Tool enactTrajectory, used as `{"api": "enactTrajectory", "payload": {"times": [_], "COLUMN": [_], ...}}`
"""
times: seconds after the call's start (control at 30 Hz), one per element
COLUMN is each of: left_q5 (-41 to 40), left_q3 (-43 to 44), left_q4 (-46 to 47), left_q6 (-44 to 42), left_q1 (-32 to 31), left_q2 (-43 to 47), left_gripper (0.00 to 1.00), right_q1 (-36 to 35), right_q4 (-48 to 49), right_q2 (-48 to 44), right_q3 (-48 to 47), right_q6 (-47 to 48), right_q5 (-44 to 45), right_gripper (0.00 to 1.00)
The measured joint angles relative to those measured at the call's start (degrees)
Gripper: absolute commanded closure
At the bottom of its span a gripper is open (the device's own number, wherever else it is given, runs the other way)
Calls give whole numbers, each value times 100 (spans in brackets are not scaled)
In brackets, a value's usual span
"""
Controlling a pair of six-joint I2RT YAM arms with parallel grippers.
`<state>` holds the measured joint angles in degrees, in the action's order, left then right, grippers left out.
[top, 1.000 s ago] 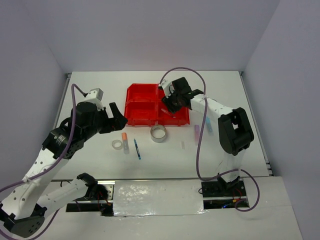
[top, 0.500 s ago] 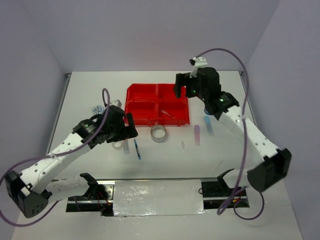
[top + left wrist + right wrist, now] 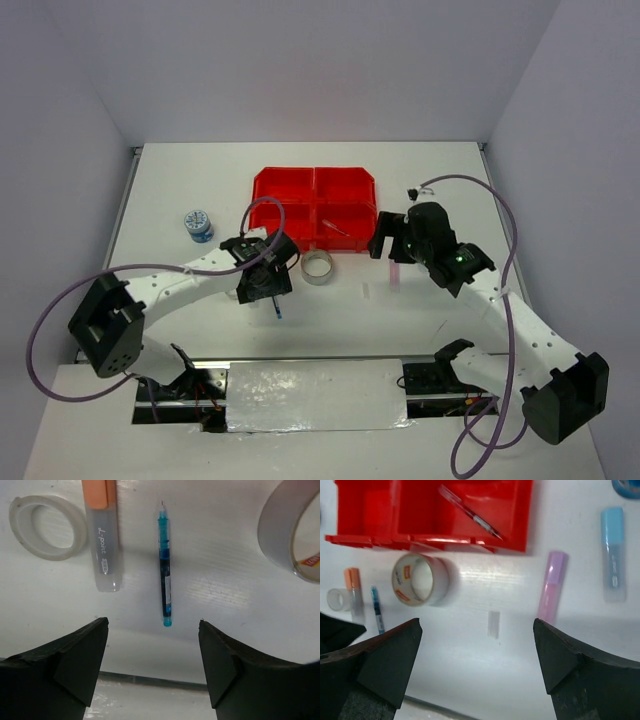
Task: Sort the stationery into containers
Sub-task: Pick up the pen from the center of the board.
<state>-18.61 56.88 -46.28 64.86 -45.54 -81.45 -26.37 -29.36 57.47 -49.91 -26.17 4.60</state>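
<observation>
We find the red tray (image 3: 285, 188) mid-desk, toward the far edge, with a red pen (image 3: 470, 512) lying slantwise in its near right compartment. Just on the near side of the tray lies the grey tape ring (image 3: 318, 267). Closer to the near edge lie a blue pen (image 3: 165, 570), an orange-capped marker (image 3: 101, 535) beside it, and a small clear tape ring (image 3: 47, 527). Our left gripper (image 3: 152, 645) hangs over the blue pen, jaws spread wide, gripping nothing. Our right gripper (image 3: 477, 650) is likewise wide apart and empty, near a pink marker (image 3: 551, 585) and a blue marker (image 3: 612, 552) toward the right edge. A blue-patterned roll (image 3: 198, 225) sits toward the left edge.
</observation>
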Motion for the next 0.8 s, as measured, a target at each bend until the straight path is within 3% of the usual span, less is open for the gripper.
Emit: {"api": "enactTrajectory", "payload": {"times": [0.33,0.8], "left_q5": [50,271], "left_q3": [216,50], "left_q4": [485,997], "left_q6": [-63,-39], "left_q1": [271,271], "left_q2": [-1152,-1506], "left_gripper": [21,43], "right_q1": [-11,-11], "right_q4": [-498,-474], "right_q2": [-662,-855], "right_q3": [74,-72], "right_q6": [-37,55], "right_q5": [264,-431], "right_gripper": [0,1]}}
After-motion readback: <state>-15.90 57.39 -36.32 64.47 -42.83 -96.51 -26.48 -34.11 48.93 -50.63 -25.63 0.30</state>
